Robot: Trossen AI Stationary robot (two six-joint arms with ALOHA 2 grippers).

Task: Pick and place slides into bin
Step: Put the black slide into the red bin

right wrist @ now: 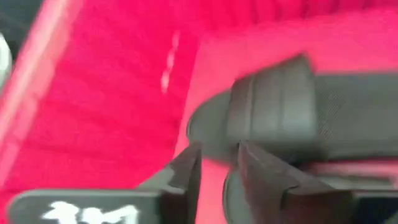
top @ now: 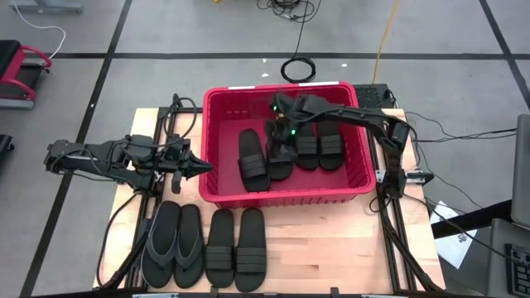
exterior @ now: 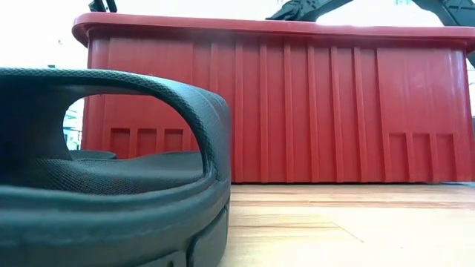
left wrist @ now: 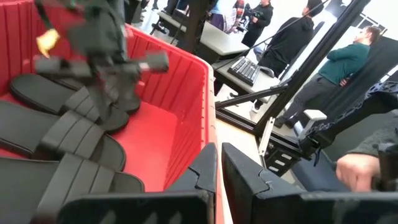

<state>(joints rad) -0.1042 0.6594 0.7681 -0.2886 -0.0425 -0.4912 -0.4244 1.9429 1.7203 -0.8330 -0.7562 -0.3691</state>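
The red bin stands at the table's far middle with several black strap slides lying side by side on its floor. Two greyer flip-flops and two strap slides lie flat on the table in front of it; one fills the low view's near left. My right gripper is inside the bin, just above the near end of a slide, its fingers a small gap apart with nothing between them. My left gripper is shut and empty beside the bin's left wall.
The bin's tall slotted wall stands between the table slides and the bin floor. Metal frame rails run along the table's left and right sides. A cable coil lies on the floor beyond. People stand beyond the table.
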